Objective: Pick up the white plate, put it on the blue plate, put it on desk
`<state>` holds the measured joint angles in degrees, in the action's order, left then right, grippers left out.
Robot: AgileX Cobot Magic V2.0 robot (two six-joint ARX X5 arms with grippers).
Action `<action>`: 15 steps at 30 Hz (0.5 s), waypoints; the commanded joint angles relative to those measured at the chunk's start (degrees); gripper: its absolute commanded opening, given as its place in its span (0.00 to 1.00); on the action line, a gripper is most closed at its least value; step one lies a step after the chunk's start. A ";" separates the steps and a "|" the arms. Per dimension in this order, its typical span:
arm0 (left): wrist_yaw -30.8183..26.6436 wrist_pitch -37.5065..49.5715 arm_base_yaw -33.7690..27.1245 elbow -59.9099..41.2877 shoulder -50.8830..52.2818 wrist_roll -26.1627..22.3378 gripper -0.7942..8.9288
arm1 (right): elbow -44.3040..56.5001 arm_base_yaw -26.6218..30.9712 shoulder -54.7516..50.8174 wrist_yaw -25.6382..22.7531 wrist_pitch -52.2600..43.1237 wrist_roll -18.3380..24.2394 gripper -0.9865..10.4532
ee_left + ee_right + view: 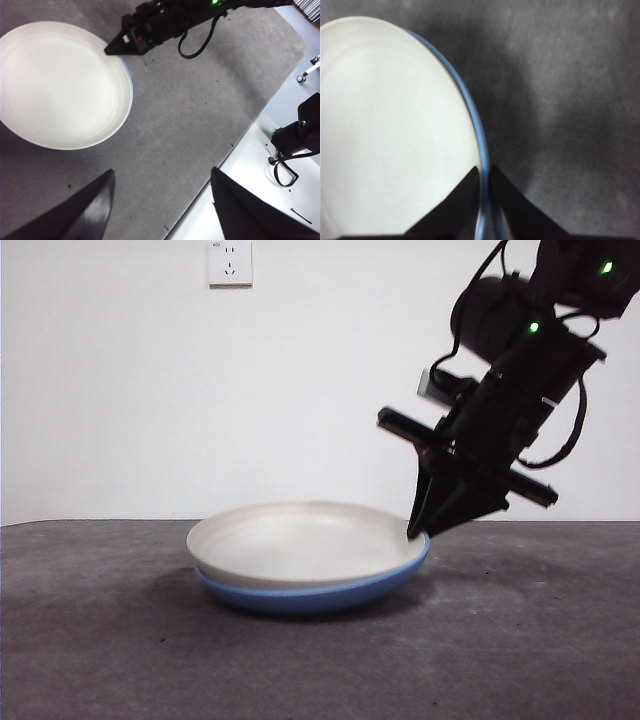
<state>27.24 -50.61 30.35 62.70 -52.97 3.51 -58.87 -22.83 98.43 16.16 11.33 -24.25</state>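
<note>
Sitting nested in the blue plate [320, 592] on the desk [520, 640], the white plate [300, 540] looks stiff, smooth and chippable, so the thin rim is really the only place to grab. The right gripper [485, 172] is pinched narrow on both rims at the edge; the left gripper [162, 192] hangs wide open, well clear.

— What colours sit at my right gripper [484, 172]?
— Its black jaws straddle a matte cream-white plate [300, 537] with faint rings; under it, a glossy blue plate [310, 595], lighter along the rim.
— And beneath?
— The bench [520, 640] is mottled dark grey-brown. My left gripper [160, 180] is black too.
</note>
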 commanded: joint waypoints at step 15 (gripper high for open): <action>0.24 0.44 0.31 0.48 -0.52 -0.96 0.40 | -0.94 -0.39 2.58 0.09 0.74 -1.27 0.33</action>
<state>27.22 -50.61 30.35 62.72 -52.97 3.49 -58.87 -22.85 100.20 16.27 12.14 -24.95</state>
